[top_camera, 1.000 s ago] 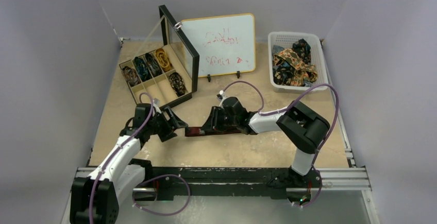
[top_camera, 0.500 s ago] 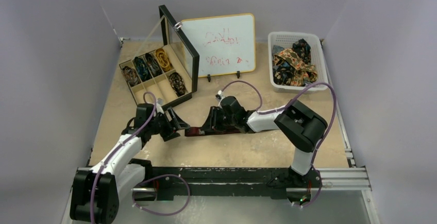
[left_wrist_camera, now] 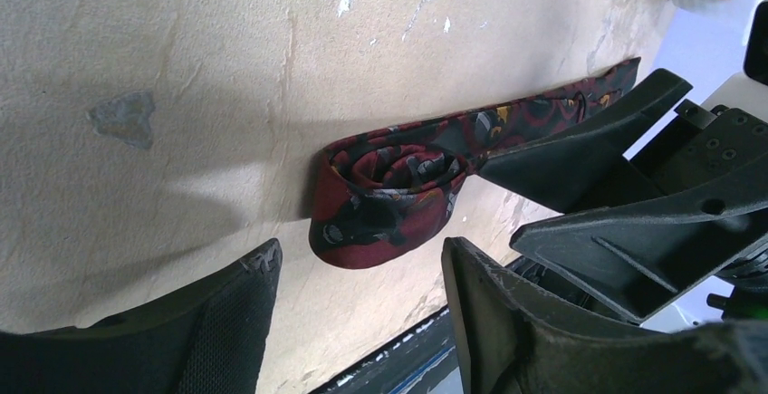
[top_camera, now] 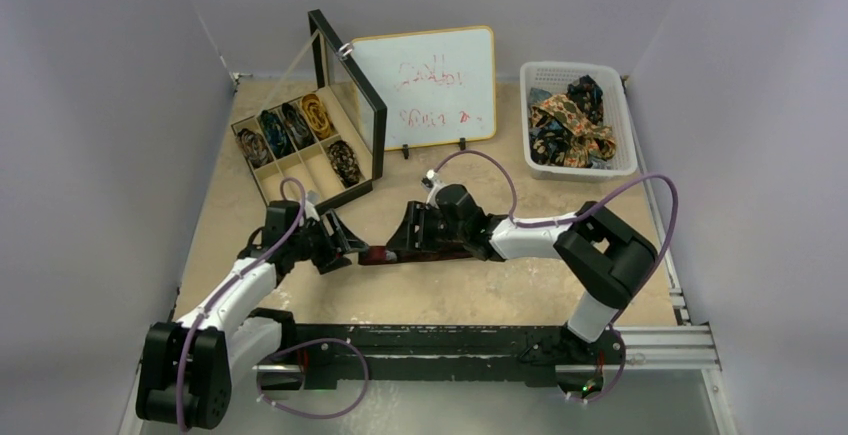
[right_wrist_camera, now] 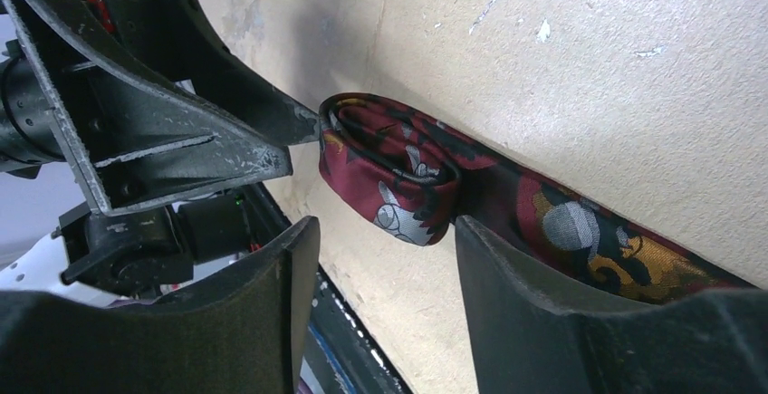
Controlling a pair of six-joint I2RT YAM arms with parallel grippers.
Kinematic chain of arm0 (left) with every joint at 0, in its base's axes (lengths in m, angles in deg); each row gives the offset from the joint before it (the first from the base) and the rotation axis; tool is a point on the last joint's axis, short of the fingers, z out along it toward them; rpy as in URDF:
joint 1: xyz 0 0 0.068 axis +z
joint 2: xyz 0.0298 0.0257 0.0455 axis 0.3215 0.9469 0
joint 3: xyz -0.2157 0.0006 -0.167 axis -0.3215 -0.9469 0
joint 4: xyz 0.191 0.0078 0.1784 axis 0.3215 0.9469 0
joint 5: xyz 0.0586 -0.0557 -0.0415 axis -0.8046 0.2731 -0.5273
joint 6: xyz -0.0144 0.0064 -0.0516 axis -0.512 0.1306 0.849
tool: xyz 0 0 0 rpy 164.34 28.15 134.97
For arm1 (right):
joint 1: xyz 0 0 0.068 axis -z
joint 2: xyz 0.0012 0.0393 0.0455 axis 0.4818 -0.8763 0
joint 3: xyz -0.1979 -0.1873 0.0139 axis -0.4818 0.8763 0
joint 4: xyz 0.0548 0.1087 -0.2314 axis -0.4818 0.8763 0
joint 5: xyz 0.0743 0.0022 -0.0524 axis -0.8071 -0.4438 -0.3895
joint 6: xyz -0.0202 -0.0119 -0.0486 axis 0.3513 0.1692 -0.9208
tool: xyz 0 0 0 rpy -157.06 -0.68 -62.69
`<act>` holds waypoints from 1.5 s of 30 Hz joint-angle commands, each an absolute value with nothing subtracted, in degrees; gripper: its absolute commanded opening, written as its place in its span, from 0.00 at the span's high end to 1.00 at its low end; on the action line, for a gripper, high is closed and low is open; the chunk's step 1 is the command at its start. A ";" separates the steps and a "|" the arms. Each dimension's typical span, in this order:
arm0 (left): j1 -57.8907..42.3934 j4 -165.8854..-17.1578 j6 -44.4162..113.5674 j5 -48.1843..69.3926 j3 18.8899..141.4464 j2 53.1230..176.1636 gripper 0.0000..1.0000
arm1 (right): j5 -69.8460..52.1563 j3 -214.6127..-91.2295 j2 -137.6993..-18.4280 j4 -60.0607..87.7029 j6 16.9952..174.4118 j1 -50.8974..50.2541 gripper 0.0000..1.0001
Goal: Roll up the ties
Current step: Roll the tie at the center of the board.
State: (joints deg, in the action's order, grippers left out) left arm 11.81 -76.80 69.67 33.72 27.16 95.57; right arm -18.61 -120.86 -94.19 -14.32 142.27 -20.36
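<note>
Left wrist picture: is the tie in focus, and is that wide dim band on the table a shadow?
Left wrist view: the maroon tie is sharp at its coil, with a clear pattern; the dim band on the table looks like a soft-edged shadow. Right wrist view: the tie is equally crisp. Top view: even light, no glare on the whiteboard.

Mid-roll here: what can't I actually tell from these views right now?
- Top view: the tie is mostly covered by the left gripper and right gripper, so its unrolled length is unknown.
- Right wrist view: the flat tail runs behind a finger and off the edge.
- Top view: whiteboard writing too small to read.
</note>
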 commanded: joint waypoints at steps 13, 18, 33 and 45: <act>11.54 -81.39 66.35 36.40 27.05 99.40 0.41 | -18.74 -121.02 -96.27 -15.38 143.64 -20.70 0.53; 11.54 -82.86 66.00 37.63 26.74 100.59 0.43 | -19.80 -123.87 -98.87 -13.00 143.10 -20.74 0.56; 11.48 -87.57 66.41 41.10 24.66 102.54 0.57 | -23.98 -127.37 -101.21 -12.18 143.08 -20.61 0.67; 11.53 -85.80 66.15 39.70 25.23 102.08 0.56 | -19.41 -127.86 -99.35 -6.69 141.18 -20.56 0.58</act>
